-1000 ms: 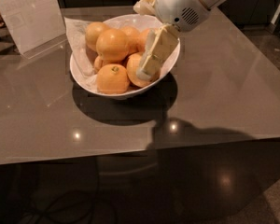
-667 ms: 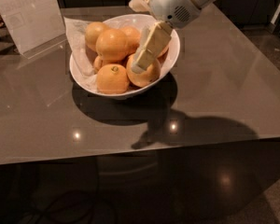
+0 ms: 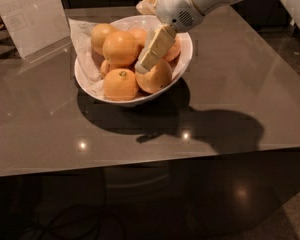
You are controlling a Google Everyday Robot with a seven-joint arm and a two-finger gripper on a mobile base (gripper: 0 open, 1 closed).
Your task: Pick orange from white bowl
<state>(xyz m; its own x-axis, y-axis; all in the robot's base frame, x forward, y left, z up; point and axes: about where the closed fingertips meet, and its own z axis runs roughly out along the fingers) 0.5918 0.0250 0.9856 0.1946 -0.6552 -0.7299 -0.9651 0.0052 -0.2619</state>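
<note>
Zero lifted so far: you had the gripper [image 3: 142,66] above the white bowl [image 3: 189,49], at four o'clock of the orange [image 3: 119,48], which sat high in it. The gripper was fully open; grasp and lift remained.

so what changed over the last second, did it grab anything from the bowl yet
The gripper moved left in the picture, further in over the white bowl, and is now above the fruit just right of the orange. Nothing looks lifted or let go. The orange, the other oranges, the bowl and its paper lining stayed where they were.
</note>
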